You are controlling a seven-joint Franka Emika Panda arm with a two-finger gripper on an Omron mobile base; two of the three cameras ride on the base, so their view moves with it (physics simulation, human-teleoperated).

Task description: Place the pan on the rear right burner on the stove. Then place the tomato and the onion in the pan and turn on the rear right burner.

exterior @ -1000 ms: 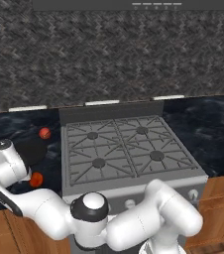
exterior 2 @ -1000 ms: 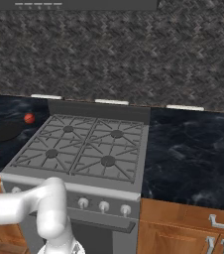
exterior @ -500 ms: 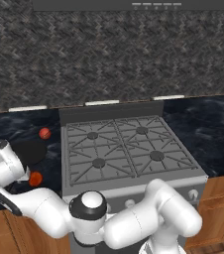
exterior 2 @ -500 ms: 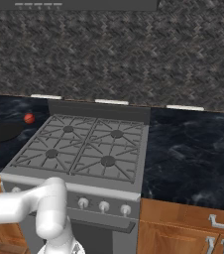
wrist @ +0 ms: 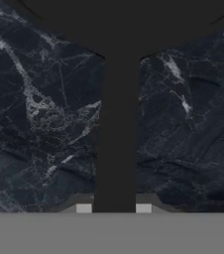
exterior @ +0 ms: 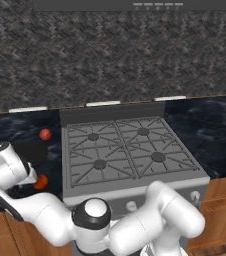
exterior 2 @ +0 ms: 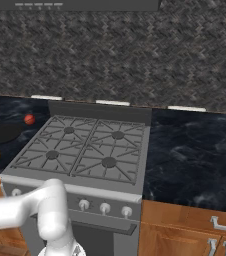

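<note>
Task status, entered from my own position, with the stove (exterior: pixel 130 155) as landmark

Pan (exterior 2: pixel 4 133): on the desk (exterior 2: pixel 195 150) just left of the stove, not yet lifted. In the hand view its long handle (wrist: pixel 118 134) runs straight up between my fingertips to the round body at the top. My gripper (wrist: pixel 113 209) is clenched on that handle; the grasp looks complete, so I judge the first step to be at the point of pickup

Pan contents: nothing inside, as far as the dark bowl can be read

Rear right burner (exterior: pixel 143 131): bare grate, nothing resting on it. All four burners stand bare

Tomato (exterior: pixel 41 181): orange-red ball on the desk left of the stove's front corner, just beside the pan's near edge and close to my wrist

Onion (exterior: pixel 45 134): paler red ball on the desk left of the stove's rear corner, beyond the pan

Knobs (exterior 2: pixel 105 208): row on the stove front; their setting is too small to read

Outstanding, by my judgement: carry the pan to the rear right burner, load tomato and onion, turn on that burner
</note>
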